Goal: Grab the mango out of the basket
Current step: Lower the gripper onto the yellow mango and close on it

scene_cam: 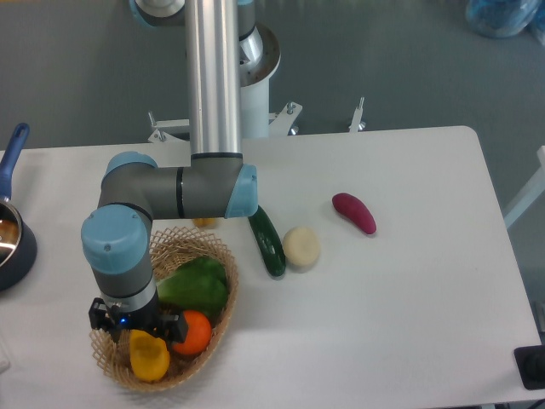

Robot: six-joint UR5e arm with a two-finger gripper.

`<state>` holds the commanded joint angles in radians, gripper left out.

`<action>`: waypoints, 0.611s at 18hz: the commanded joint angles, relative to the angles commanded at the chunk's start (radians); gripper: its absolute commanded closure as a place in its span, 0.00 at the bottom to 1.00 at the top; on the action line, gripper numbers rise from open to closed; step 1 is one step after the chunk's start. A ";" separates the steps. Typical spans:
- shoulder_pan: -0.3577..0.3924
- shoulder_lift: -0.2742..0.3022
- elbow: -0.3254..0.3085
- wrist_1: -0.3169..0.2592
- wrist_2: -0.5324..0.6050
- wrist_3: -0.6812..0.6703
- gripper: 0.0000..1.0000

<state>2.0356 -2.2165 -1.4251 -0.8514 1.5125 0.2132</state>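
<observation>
The mango (150,359) is a smooth yellow fruit lying at the front left of the tan wicker basket (226,283). Only its lower half shows. My gripper (136,326) hangs straight down over its upper end and hides that part. The black fingers (179,325) stand spread apart, one on each side of the fruit, so the gripper looks open. Whether they touch the mango I cannot tell. An orange (192,332) lies right beside the mango, against the right finger.
A green bok choy (194,288) fills the back of the basket. On the table to the right lie a cucumber (266,241), a pale round vegetable (301,246) and a purple eggplant (353,213). A dark pot (13,247) with a blue handle stands at the left edge.
</observation>
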 joint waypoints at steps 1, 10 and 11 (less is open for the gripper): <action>0.000 -0.008 0.005 0.000 0.000 0.000 0.00; 0.000 -0.034 0.012 0.005 0.002 0.017 0.00; 0.000 -0.037 0.012 0.005 0.002 0.017 0.00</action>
<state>2.0356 -2.2534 -1.4128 -0.8468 1.5140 0.2301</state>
